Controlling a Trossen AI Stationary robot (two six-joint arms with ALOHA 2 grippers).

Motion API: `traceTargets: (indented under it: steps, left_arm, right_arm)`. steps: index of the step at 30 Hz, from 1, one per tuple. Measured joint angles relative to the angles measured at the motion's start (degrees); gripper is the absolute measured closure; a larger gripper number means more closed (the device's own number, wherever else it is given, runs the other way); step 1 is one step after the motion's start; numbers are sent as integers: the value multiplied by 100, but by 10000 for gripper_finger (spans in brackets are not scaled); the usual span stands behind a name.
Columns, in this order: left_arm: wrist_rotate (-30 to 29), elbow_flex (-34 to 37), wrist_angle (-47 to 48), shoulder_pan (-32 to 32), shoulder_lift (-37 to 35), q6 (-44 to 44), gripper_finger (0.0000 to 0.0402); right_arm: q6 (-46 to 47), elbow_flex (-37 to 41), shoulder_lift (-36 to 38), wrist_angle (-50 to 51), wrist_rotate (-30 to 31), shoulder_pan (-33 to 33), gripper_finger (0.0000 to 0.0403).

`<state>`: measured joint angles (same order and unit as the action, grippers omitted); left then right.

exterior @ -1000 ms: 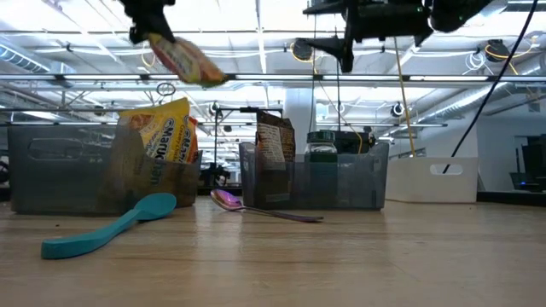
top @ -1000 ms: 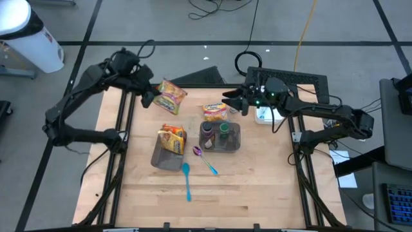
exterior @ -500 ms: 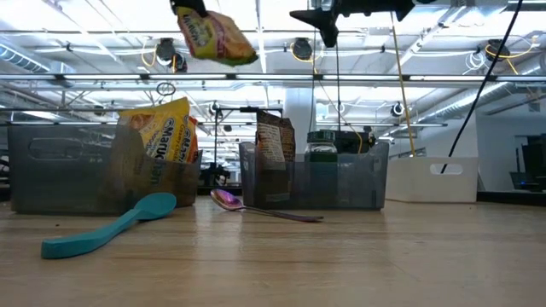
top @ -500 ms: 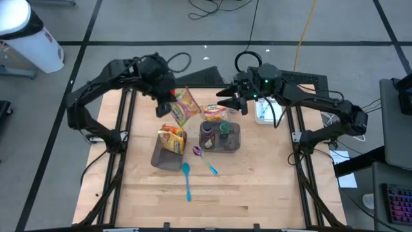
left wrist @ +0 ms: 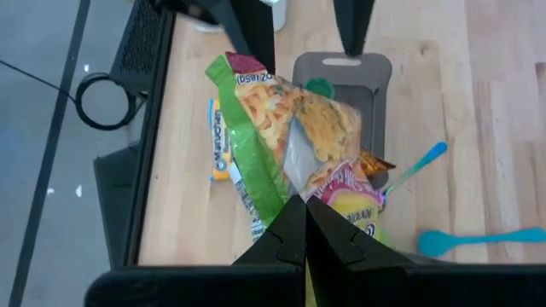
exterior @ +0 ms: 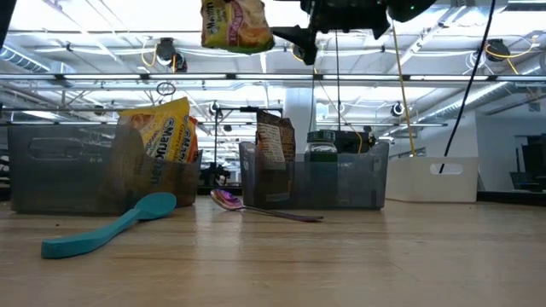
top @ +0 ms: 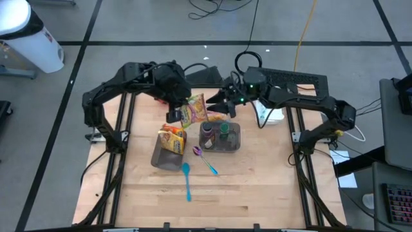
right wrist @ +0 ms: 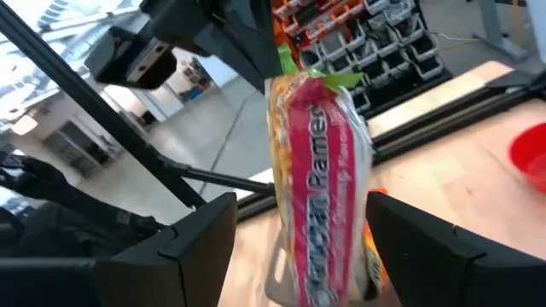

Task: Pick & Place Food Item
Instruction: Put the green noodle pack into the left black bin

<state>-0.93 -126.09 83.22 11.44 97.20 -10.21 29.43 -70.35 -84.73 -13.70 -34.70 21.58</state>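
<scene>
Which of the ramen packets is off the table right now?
The green-edged ramen packet hanging from the shut left gripper, just short of the open right gripper's fingers. The yellow packet stands in the left bin; a third lies on the table.

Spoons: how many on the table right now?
2. The teal spoon lies near the front, and the purple spoon lies angled beside the right bin. Others could be hidden inside the bins.
</scene>
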Motion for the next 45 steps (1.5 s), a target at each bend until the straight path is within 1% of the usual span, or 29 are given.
traceTargets:
  steps: [3, 9, 12, 18, 28, 31, 36, 40, 45]
  left_arm:
    - [-15, -67, -7, -33, 68, 18, 401]
    - [-114, -67, -28, -72, 70, 25, 401]
    - [-120, -67, -33, -82, 73, 40, 401]
    - [-234, -67, -124, -148, 73, 64, 401]
    - [-232, -67, -386, -151, 73, -3, 401]
    - [-217, -67, -464, -153, 73, -3, 401]
    - [-170, -67, -710, -151, 73, 2, 401]
    - [-164, -67, -711, -151, 73, 3, 401]
    - [-149, -67, -708, -153, 73, 27, 401]
  right_arm:
    - [188, 0, -159, -273, 2, -63, 149]
    - [292, 0, -298, -421, 57, -169, 149]
    - [266, 0, -317, -396, 473, -236, 149]
    - [229, 0, -322, -340, 925, -258, 149]
    - [56, 0, -323, -378, 893, -345, 149]
    - [-5, 0, -325, -537, 745, -416, 149]
    - [-14, 0, -323, -540, 748, -457, 150]
    - [-15, 0, -323, -542, 750, -457, 168]
    - [-13, 0, -323, -537, 750, -457, 208]
